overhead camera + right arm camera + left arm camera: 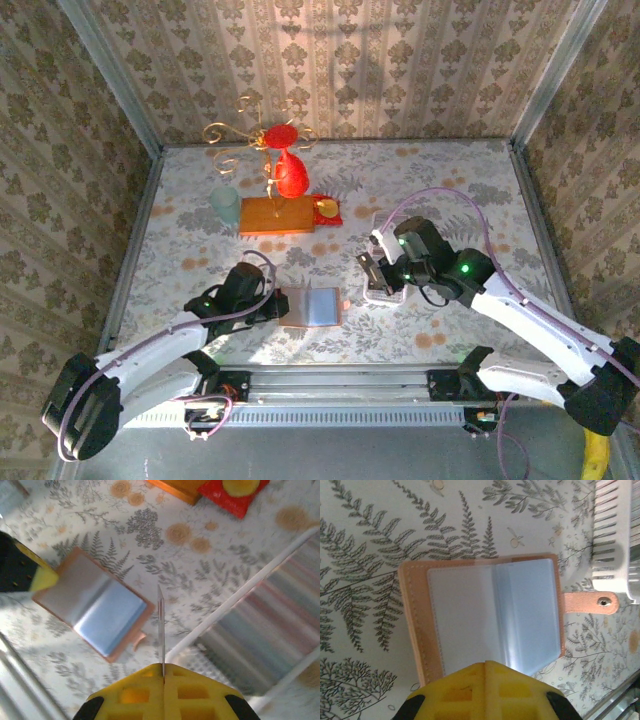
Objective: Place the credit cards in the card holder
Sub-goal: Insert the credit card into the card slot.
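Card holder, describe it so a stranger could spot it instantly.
On the floral table, look near the middle of its front edge. The card holder lies open there: tan leather rim, clear bluish sleeves, unlike the white slotted tray nearby.

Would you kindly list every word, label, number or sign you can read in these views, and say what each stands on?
No text can be read anywhere.
On the card holder: none; blank clear sleeves and plain leather.
On the held card: seen edge-on, so its faces are hidden.
On the cards in the tray: blurred, only their edges show.
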`<state>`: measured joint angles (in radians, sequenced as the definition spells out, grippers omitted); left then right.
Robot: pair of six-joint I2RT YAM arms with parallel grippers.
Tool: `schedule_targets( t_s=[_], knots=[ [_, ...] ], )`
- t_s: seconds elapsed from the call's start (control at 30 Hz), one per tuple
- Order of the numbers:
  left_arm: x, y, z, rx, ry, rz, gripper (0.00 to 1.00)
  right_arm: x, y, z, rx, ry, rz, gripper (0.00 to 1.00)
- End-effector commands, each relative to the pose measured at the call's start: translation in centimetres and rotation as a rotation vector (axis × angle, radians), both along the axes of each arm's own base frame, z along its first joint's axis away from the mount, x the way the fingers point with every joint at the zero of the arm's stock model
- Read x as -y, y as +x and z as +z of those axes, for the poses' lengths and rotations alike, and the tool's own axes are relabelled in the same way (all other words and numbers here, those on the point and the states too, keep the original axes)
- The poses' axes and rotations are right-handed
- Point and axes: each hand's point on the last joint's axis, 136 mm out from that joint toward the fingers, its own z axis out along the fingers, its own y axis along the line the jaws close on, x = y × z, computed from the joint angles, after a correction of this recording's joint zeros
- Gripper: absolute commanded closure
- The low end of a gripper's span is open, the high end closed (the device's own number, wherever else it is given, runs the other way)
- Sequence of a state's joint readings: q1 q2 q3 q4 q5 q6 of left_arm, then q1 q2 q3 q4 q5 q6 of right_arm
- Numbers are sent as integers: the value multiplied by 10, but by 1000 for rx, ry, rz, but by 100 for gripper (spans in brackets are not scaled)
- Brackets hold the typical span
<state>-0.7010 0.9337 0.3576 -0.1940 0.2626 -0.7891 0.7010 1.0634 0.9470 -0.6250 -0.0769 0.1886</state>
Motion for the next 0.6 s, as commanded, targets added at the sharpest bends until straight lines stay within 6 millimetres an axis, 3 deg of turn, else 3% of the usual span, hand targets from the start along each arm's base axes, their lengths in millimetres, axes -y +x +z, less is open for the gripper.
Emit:
schedule_targets(
  t_s=[0.0, 0.27, 0.57],
  knots=[
    [-3, -5, -3, -24, 34, -13, 97, -17, -9, -4, -226, 223, -203, 100],
    [-7, -8, -17, -60, 84, -17, 99, -36, -14, -34, -305, 290, -310, 100],
    [-13, -9, -34, -79, 116, 7, 100, -75, -12, -62, -354, 332, -335, 100]
  ],
)
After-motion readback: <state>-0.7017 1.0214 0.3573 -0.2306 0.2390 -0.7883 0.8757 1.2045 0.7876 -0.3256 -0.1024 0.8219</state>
